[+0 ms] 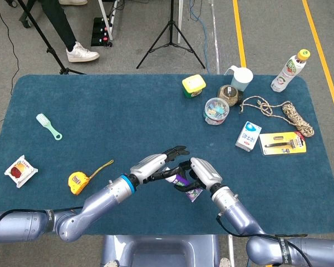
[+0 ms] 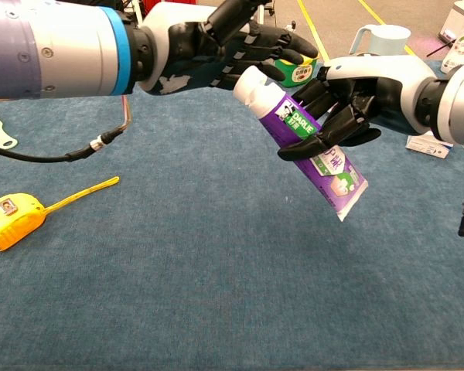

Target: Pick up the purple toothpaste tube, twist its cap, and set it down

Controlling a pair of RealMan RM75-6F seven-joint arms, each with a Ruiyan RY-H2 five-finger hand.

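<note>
Right hand (image 2: 348, 97) has its fingers wrapped around the middle of the purple toothpaste tube (image 2: 309, 147), holding it clear of the table (image 1: 100, 122) near the front edge, about midway along it. The tube slants, with its white cap (image 2: 251, 85) pointing up toward the left hand and its crimped end hanging down on the other side. So the lifting part of the task looks done.

Left hand (image 2: 232, 50) is at the cap, fingers spread and curving over and around it. From the chest view the fingertips seem to touch or nearly touch the cap, but I cannot tell whether they have closed on it; in the head view the two hands (image 1: 156, 167) (image 1: 203, 173) overlap and the cap is mostly hidden.

Judging from this, the twist is either just about to start or not yet under way. Still to come are the twist itself and setting the tube back on the table.
</note>
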